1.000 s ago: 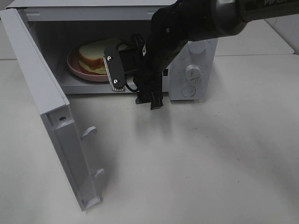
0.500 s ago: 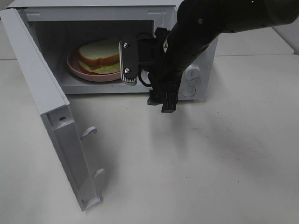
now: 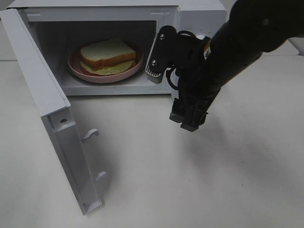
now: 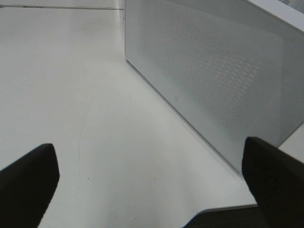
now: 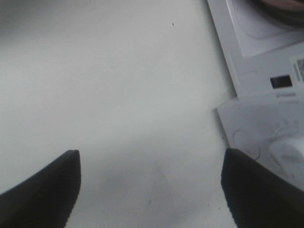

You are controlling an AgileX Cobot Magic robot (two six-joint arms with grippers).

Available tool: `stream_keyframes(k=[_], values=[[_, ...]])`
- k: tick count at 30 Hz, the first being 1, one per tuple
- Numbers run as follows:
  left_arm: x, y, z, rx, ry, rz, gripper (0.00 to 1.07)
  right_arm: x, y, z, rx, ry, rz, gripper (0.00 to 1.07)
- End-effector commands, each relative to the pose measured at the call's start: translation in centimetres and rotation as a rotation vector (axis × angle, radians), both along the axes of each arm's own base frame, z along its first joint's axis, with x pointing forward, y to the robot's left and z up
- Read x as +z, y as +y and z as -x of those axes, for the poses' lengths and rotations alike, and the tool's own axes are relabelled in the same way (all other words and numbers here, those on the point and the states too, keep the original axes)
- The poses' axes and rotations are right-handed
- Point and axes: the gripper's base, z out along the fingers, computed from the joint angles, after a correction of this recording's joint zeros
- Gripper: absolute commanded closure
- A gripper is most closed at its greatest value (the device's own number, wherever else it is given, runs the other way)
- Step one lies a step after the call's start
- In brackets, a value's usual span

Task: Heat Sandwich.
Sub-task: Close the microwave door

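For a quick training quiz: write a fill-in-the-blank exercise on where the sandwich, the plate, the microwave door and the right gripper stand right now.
1. The sandwich lies on a round ____ plate.
2. The plate sits inside the ____.
3. The microwave door stands ____.
4. The right gripper is open and holds ____.

Missing words: pink; microwave; open; nothing

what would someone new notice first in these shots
The open microwave at the back of the table, its door swung wide on the left. Inside sits the sandwich on a pink plate. The black right gripper hangs open in front, empty.
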Motion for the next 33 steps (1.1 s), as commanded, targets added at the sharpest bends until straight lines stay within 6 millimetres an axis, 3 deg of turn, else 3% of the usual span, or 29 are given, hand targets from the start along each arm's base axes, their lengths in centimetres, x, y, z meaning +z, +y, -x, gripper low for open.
stream_keyframes(k=[1,7,16,33], values=[[0.1,0.0,0.2,0.003,-0.029,0.004,0.09,0.6,-1.1,1.5,-0.123,0.051,-0.041,0.31],[0.1,0.0,0.2,0.003,-0.029,0.004,0.09,1.6,-3.2,4.3,-0.374,0.139,-0.118,0.31],[0.1,0.0,0.2,0.003,-0.029,0.004,0.09,3.4,-6.1,8.1,-0.565,0.176,-0.193,0.31],[0.1,0.0,0.2,0.003,-0.029,0.004,0.09,7.7,-11.1,15.1,-0.657,0.212,-0.196,0.31]])
